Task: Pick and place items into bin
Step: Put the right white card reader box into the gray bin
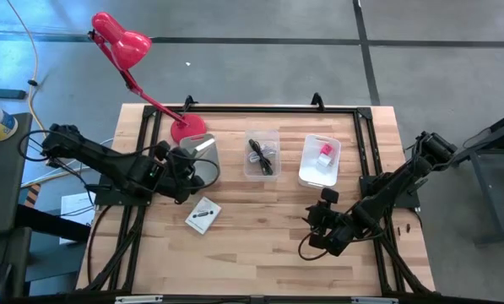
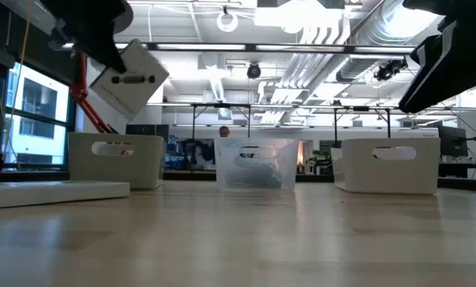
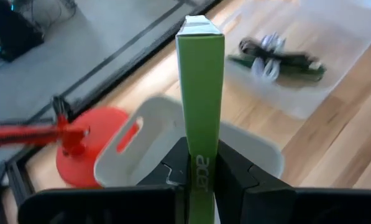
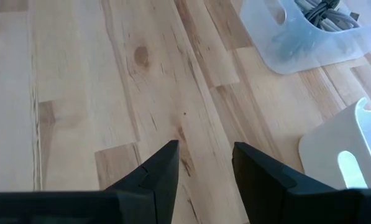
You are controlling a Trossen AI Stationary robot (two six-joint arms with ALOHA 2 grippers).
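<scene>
- Left gripper (image 3: 201, 177) is clamped tight on a flat white box (image 2: 128, 80) with a green edge. The box is up in the air and tilted in the low view.
- The left bin (image 1: 203, 159) sits right below and just ahead of that gripper. In the left wrist view the box's long axis stands up out of the fingers, over the bin's open mouth.
- We judge the next move is a short drop or lower into that bin; the box's thin edge lines up with the opening, so it should clear the rim.
- A second white box (image 1: 203, 215) lies flat on the table, near the left arm and between both arms. The left arm is nearer to it.
- The middle clear bin (image 1: 262, 154) holds a black cable (image 1: 261, 155).
- The right bin (image 1: 320, 160) holds a small pink cube (image 1: 326, 151).
- Right gripper (image 4: 204, 165) hangs partly open over bare wood, holding nothing, near the right bin.
</scene>
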